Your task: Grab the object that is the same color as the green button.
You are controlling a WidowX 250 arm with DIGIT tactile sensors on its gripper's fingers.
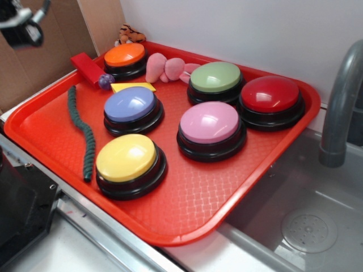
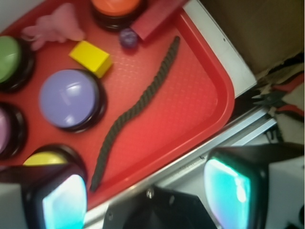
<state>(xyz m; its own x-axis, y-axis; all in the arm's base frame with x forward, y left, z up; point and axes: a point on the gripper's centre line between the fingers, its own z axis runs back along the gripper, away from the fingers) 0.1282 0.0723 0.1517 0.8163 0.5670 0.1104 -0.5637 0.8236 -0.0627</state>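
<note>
Lying along the tray's (image 1: 187,224) left edge — green rope (image 2: 136,108), untouched; green button (image 1: 215,77) near back edge. Gripper (image 2: 145,195) fingers spread apart, holding nothing.

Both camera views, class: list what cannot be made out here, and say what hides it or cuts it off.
- Gripper, wrist view: the bottom edge cuts off its fingertips; exterior view: a blurred corner scrap.
- Green button, wrist view: the left edge crops it.
- Yellow button, wrist view: mostly hidden behind a finger.
- Striped toy, wrist view: out of frame.
- Green rope, exterior view: its near end meets the yellow button's base; whether they touch is unclear.
</note>
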